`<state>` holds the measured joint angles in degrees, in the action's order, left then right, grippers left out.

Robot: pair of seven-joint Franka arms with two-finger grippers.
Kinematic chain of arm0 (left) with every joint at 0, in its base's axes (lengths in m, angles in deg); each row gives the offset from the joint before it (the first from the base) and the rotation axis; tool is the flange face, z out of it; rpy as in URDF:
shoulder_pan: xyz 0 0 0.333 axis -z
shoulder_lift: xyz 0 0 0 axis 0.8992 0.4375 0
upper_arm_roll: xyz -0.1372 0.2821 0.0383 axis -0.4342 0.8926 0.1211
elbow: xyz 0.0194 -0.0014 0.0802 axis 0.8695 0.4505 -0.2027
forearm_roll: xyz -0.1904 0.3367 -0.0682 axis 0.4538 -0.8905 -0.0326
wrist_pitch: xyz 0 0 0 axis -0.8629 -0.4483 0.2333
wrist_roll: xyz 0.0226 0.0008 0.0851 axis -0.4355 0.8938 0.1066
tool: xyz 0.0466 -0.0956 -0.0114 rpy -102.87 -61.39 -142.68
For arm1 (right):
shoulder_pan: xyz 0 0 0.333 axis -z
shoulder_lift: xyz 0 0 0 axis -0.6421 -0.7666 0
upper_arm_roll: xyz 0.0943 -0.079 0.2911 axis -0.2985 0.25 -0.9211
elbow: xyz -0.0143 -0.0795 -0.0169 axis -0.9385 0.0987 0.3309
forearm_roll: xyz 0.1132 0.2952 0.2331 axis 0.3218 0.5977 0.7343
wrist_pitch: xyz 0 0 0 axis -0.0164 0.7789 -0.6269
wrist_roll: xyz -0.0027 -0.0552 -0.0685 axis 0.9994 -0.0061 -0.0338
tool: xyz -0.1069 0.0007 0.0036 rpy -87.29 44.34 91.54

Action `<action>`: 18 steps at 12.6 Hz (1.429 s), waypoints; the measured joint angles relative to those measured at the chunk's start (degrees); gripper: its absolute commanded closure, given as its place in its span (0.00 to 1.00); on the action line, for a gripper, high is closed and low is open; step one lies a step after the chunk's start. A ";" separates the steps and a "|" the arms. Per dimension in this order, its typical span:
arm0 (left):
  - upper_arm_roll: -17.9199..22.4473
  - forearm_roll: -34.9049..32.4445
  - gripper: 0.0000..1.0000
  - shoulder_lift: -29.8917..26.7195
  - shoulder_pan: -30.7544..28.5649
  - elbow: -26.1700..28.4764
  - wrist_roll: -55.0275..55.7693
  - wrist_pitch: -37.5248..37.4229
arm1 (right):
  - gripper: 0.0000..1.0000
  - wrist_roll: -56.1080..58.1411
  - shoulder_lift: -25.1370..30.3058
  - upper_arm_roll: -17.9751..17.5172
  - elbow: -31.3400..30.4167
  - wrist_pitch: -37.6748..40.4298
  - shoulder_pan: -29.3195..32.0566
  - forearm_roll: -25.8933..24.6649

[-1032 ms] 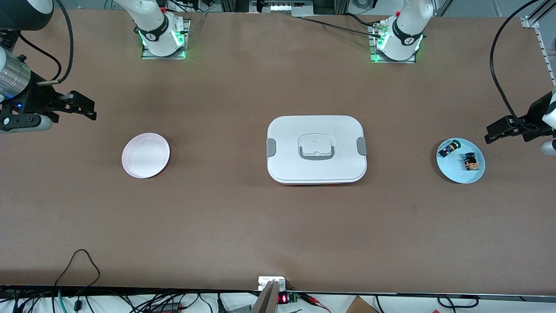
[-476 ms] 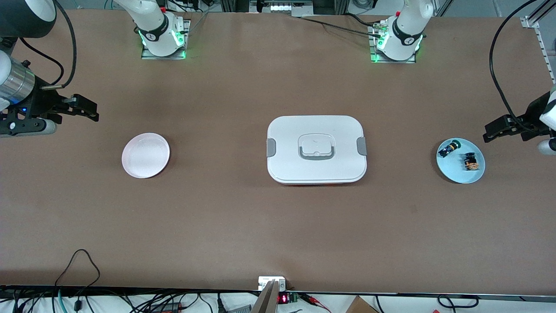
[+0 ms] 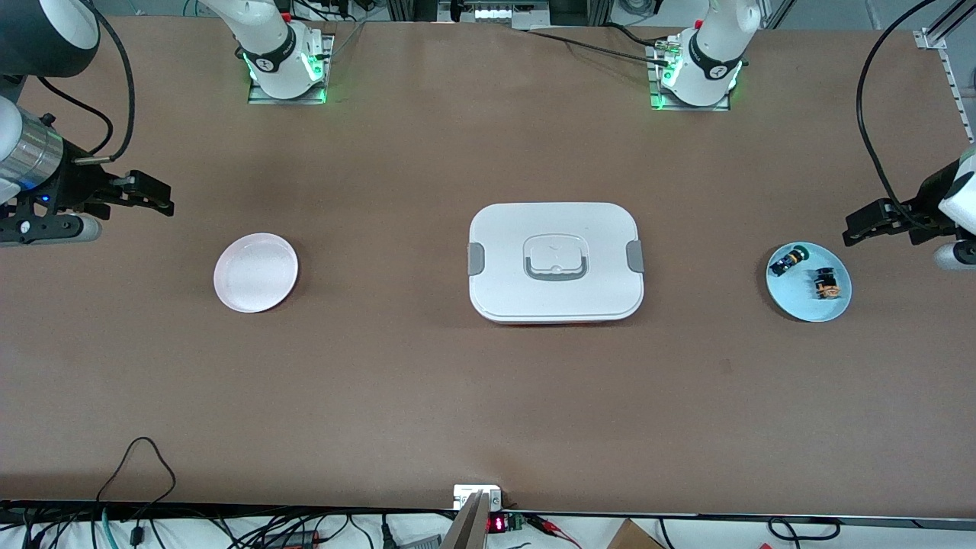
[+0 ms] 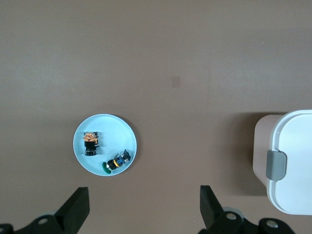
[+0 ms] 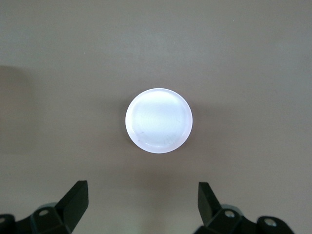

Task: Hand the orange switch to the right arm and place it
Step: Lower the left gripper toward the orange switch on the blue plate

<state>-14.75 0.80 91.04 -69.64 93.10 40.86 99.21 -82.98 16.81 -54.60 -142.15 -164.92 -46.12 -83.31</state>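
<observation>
We find the orange switch [image 3: 824, 284], a tiny black block with a copper-orange end, lying on a pale blue plate [image 3: 831, 309] at the right of the front view, about mid-height. Beside it on the same plate, a little higher in the frame, lies a second small black part with blue and green bits [image 3: 787, 261]; the two are close but apart. In the left wrist view the switch [image 4: 90, 142] and the other part [image 4: 116, 162] sit on the blue plate [image 4: 109, 131] in the lower left of that frame.

The left gripper [image 3: 855, 231] hangs in the air at the right edge of the front view, over the table just above the plate in the frame, its fingers spread wide and holding nothing.

A white lidded box [image 3: 555, 261] with grey clips sits in the centre of the front view. A white plate [image 3: 255, 272] lies at centre left.

The right gripper [image 3: 158, 200] hovers over the table in the upper left, fingers likewise spread and empty.
</observation>
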 measured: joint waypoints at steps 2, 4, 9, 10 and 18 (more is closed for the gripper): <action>0.01 -0.03 0.00 0.45 -0.02 2.72 -0.99 -0.49 | 0.00 0.00 -0.55 0.00 -0.01 0.00 0.15 0.00; 0.02 -0.03 0.00 1.19 -0.06 5.71 -8.05 1.28 | 0.00 0.00 -1.22 0.00 -0.01 0.00 0.23 0.00; 0.35 -0.19 0.00 6.82 -2.07 16.41 -50.07 16.86 | 0.00 0.00 -2.79 -0.08 -0.07 0.11 0.01 -0.02; 0.49 -0.21 0.00 8.06 -2.72 18.45 -55.69 19.39 | 0.00 0.00 -3.62 -0.22 -0.09 0.11 -0.14 -0.01; 0.78 -3.71 0.00 12.19 -9.38 22.60 -99.47 29.45 | 0.00 0.00 -5.90 -0.42 -0.07 0.09 -0.22 0.74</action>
<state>-13.98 -2.92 103.23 -79.02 115.70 -58.61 128.67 -82.98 10.91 -55.03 -142.22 -164.83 -46.34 -82.57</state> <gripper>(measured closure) 0.000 0.000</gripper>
